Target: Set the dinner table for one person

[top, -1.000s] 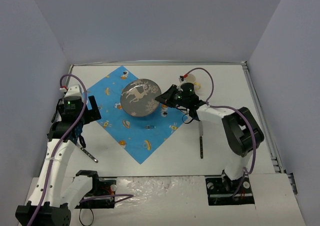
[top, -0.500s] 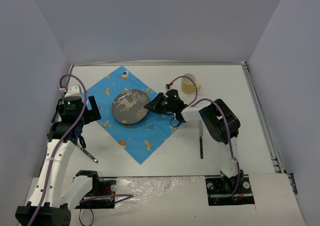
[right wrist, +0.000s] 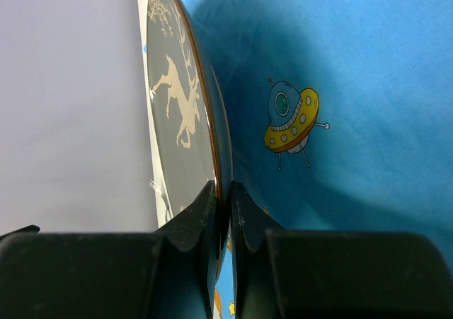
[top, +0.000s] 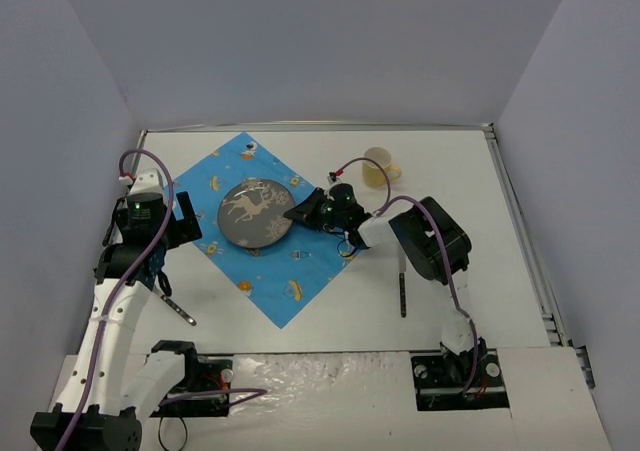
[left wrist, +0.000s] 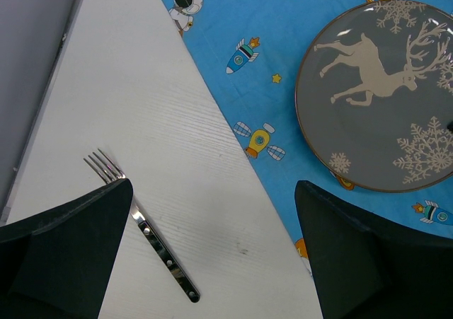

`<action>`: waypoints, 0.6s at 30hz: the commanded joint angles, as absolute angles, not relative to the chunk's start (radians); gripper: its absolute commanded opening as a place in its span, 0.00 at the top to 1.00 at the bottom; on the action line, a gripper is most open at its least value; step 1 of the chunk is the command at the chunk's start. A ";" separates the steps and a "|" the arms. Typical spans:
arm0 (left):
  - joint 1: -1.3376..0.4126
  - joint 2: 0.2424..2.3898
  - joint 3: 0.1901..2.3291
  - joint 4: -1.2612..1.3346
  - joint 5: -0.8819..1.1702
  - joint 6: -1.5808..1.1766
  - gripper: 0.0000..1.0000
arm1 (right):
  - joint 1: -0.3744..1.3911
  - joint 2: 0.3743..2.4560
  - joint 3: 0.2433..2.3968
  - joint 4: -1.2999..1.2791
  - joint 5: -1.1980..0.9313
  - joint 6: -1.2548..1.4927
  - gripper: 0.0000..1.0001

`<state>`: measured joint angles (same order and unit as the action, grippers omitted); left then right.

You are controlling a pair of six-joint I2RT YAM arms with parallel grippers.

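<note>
A grey plate [top: 255, 212] with a white reindeer print lies flat over the middle of the blue cartoon cloth [top: 268, 266] on the white dinner table [top: 460, 181]. My right gripper [top: 300, 212] is shut on the plate's right rim. The right wrist view shows that plate [right wrist: 180, 114] edge-on, its rim pinched between the fingers of the right gripper [right wrist: 223, 192], with the cloth [right wrist: 354, 85] close under it. My left gripper [top: 172, 246] hangs open over the table by the cloth's left edge. In the left wrist view, the left gripper [left wrist: 212, 184] holds nothing, with the fork [left wrist: 152, 241] below its left finger and the plate [left wrist: 379, 96] at the upper right.
A fork [top: 178, 309] lies on the table left of the cloth. A knife [top: 402, 286] lies right of the cloth. A pale yellow cup [top: 377, 168] stands behind the right arm. Grey walls close in the table on three sides.
My right gripper has carried the plate left and down from a tilted pose higher over the cloth to a flat one over its middle. The left arm has not moved.
</note>
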<state>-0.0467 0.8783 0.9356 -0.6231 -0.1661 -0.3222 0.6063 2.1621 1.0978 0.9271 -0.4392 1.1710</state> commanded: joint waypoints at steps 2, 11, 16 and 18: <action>-0.051 0.867 0.951 -0.584 -0.180 -0.311 0.03 | 0.615 2.139 1.111 1.175 -0.486 1.209 1.00; -0.052 0.865 0.951 -0.584 -0.178 -0.313 0.03 | 0.614 2.172 1.081 1.150 -0.500 1.197 1.00; -0.051 0.867 0.951 -0.584 -0.178 -0.312 0.03 | 0.614 2.162 1.073 1.090 -0.483 1.156 0.76; -0.051 0.867 0.951 -0.584 -0.179 -0.311 0.03 | 0.613 2.156 1.070 1.066 -0.476 1.133 0.64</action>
<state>-0.0467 0.8764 0.9356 -0.6234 -0.1658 -0.3222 0.6098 2.2089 1.0609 0.9907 -0.4617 1.1760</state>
